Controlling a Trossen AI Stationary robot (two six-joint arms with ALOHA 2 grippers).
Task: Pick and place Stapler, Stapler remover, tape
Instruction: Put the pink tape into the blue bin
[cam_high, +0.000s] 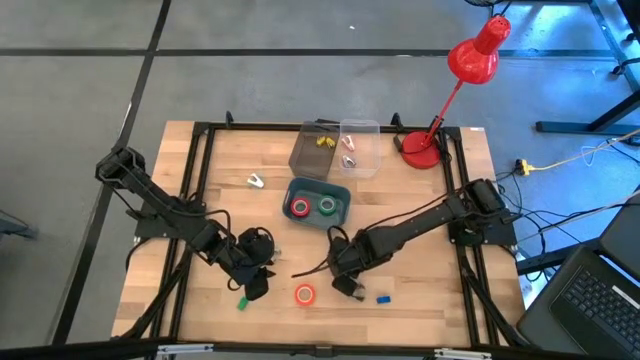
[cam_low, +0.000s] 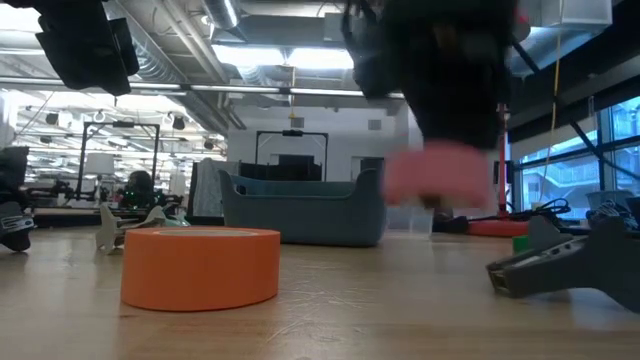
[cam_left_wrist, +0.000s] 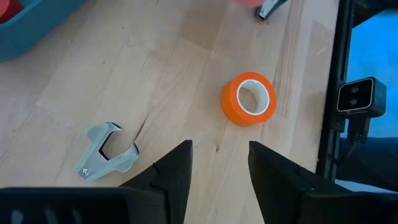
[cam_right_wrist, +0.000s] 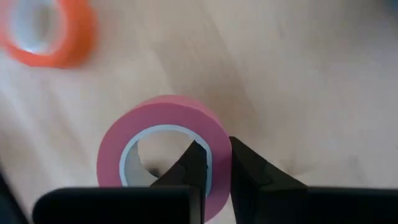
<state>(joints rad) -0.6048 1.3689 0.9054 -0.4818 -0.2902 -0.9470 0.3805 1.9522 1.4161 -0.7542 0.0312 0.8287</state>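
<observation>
My right gripper (cam_right_wrist: 214, 155) is shut on a pink tape roll (cam_right_wrist: 124, 140) and holds it above the table; in the low view the roll (cam_low: 440, 175) hangs clear of the wood. An orange tape roll (cam_high: 305, 294) lies flat on the table between the two grippers, near the front edge (cam_left_wrist: 249, 98). My left gripper (cam_left_wrist: 219, 149) is open and hovers beside it, touching nothing. The silver staple remover (cam_left_wrist: 106, 152) lies on the wood (cam_high: 257, 181). A grey stapler (cam_low: 560, 265) rests on the table. A red and a green roll lie in the blue bin (cam_high: 318, 205). My right gripper pinches the pink roll's wall (cam_right_wrist: 219, 146) with one finger (cam_right_wrist: 189, 168) inside the ring and the other (cam_right_wrist: 252, 174) outside. The fingers come from above. The roll is lifted clear of the table and hangs below them.
A clear container (cam_high: 335, 150) with small yellow pieces stands behind the blue bin. A red desk lamp (cam_high: 420, 148) stands at the far right corner. A small green block (cam_high: 241, 302) and a blue block (cam_high: 383, 298) lie near the front edge. A black frame (cam_high: 200, 128) rims the table.
</observation>
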